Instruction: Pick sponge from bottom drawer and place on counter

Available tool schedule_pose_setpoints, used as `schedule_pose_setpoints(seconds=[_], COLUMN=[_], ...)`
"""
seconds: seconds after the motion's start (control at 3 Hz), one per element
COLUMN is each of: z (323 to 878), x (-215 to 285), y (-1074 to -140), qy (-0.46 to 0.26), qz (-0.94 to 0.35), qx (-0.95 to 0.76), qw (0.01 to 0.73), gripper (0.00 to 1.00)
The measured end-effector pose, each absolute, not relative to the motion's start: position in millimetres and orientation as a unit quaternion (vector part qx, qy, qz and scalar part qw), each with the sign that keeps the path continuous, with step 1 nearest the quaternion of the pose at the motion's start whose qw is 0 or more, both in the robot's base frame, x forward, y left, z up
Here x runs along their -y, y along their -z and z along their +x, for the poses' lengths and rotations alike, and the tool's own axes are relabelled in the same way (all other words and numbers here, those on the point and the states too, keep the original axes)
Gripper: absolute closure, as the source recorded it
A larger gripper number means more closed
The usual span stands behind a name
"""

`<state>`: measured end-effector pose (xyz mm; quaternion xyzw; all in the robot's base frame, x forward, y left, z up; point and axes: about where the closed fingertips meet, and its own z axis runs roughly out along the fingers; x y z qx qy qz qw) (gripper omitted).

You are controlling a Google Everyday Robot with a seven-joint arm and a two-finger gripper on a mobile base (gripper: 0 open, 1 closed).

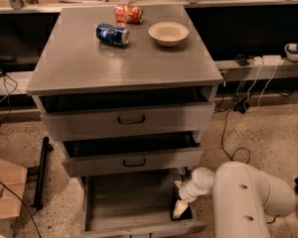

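your gripper is down in the bottom drawer, on the dark sponge just beneath; whether it has clenched cannot be told. the step is the grasp. next, lift clear of the middle drawer overhanging above, then up to the bench, avoiding blue can and bowl.

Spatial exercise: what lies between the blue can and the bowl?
Only bare counter, in the camera view; the gripper is in the bottom drawer.
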<state>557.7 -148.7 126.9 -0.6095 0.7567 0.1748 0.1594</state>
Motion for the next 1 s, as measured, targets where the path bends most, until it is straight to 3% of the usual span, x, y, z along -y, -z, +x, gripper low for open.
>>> schedule_pose_setpoints(seconds=[0.67, 1.0], z=[539, 539], x=[135, 135], y=[-99, -101], qy=[-0.211, -0.211], qz=[-0.618, -0.618], qx=[-0.746, -0.746], qw=[0.132, 0.132], gripper=[0.0, 0.18])
